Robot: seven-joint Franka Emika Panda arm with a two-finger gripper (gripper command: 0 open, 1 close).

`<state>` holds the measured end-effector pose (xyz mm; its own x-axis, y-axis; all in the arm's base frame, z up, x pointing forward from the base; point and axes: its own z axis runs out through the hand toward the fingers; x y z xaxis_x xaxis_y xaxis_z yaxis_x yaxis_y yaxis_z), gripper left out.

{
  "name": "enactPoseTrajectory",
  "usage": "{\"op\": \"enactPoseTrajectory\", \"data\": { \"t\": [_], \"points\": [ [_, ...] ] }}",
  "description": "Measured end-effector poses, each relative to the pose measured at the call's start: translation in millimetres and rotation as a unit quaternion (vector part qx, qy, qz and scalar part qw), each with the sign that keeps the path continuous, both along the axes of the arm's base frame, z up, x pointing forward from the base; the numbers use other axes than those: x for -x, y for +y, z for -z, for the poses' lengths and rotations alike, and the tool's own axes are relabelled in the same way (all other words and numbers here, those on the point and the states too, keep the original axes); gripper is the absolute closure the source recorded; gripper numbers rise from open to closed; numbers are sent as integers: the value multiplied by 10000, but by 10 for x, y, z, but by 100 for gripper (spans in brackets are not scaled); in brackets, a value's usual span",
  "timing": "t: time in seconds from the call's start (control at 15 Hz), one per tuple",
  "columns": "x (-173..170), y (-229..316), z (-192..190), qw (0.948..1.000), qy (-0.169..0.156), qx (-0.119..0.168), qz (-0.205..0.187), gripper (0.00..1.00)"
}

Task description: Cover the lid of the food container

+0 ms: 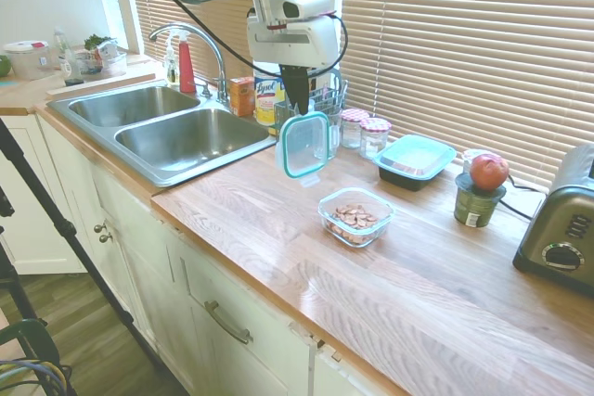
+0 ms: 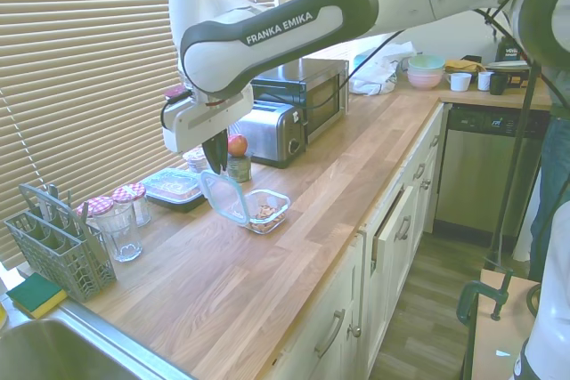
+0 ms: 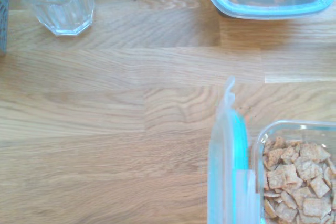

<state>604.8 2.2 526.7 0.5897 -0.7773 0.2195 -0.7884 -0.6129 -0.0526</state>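
Observation:
The lid (image 1: pixel 303 145), clear with a teal rim, hangs on edge in the air, pinched at its top by my gripper (image 1: pixel 296 107), which is shut on it. It also shows as the lid (image 2: pixel 225 198) under my gripper (image 2: pixel 215 165), and edge-on in the wrist view as the lid (image 3: pixel 227 166). The food container (image 1: pixel 355 216) stands open on the wooden counter, a small clear tub with brown pieces inside. The lid hangs above and just sink-side of the food container (image 2: pixel 266 209), apart from it. Its brown contents fill the corner of the food container (image 3: pixel 296 174).
A larger teal-topped dark tray (image 1: pixel 414 160) sits behind the tub. Two red-checked jars (image 1: pixel 364 132), a drinking glass (image 3: pixel 55 1) and a cutlery rack (image 2: pixel 58 242) stand near the blinds. A can with an apple (image 1: pixel 482 189), a toaster (image 1: pixel 563 224) and the sink (image 1: pixel 167 127) flank the area.

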Motion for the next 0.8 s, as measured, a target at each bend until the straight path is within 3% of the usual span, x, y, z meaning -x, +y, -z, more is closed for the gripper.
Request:
{"op": "enactPoseTrajectory", "data": {
  "t": [0.8],
  "points": [
    [-52,-461,191,9998,113,-134,55,100]
  ]
}}
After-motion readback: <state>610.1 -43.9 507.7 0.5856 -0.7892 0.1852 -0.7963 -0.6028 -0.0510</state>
